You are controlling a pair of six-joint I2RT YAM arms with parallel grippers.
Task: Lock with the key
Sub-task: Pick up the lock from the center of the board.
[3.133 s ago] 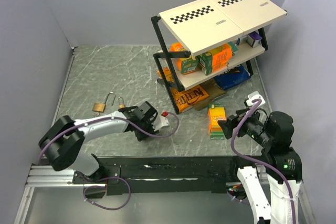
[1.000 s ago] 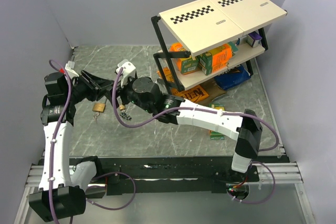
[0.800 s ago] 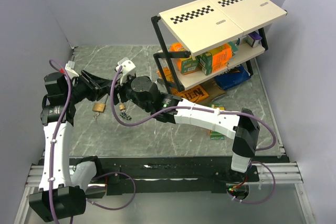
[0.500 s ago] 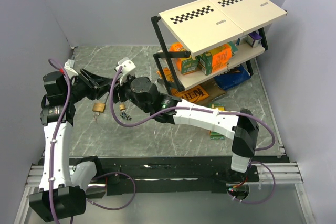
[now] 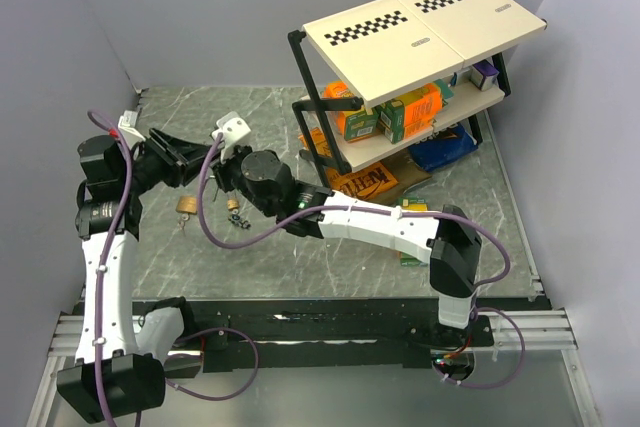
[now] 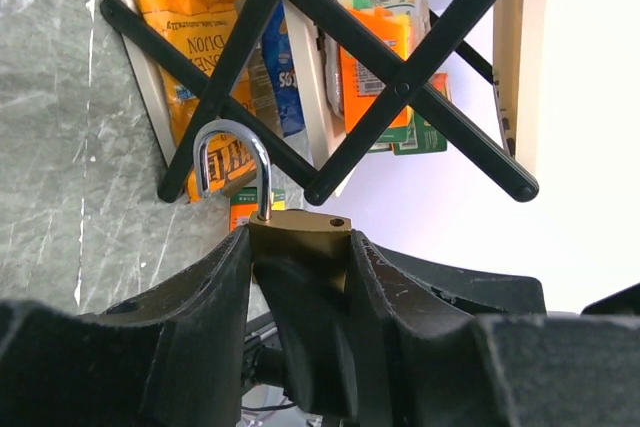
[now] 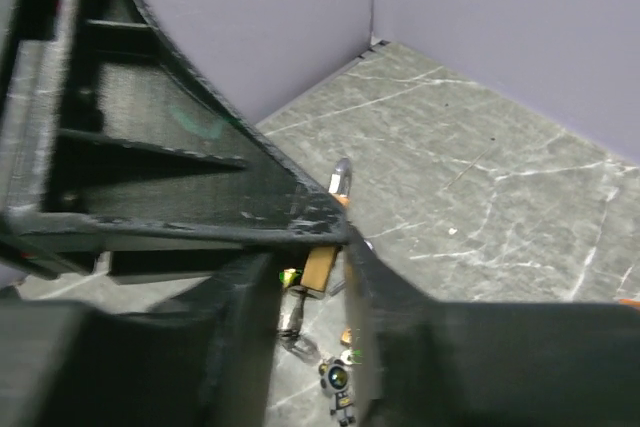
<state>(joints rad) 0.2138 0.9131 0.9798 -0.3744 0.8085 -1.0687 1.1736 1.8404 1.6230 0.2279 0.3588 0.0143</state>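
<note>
Black left claw [image 6: 298, 243], jaws clamped on the body of the brass padlock [image 6: 300, 225], which appears held clear of the worktop [image 5: 250, 277] near its left edge. The lock's long axis runs across the fingers. The shackle [image 6: 267, 187] sticks out sideways, pointing toward the back wall, with its free leg out of its hole and swung aside. The base of the lock, where a keyway would sit, is buried between the fingers and not visible.

Right claw [image 7: 312, 282] meets it at the body, close to the left claw's tip. Its jaws stand a narrow gap apart with a brass sliver in the gap. Cannot tell whether that is gripped, or whether it is lock or key. The key bunch [image 7: 338, 379] lies on the worktop just below the right claw.

Judgement: the right arm is nearer the keys. A key must reach the end opposite the shackle, so the lock likely needs turning first.
</note>
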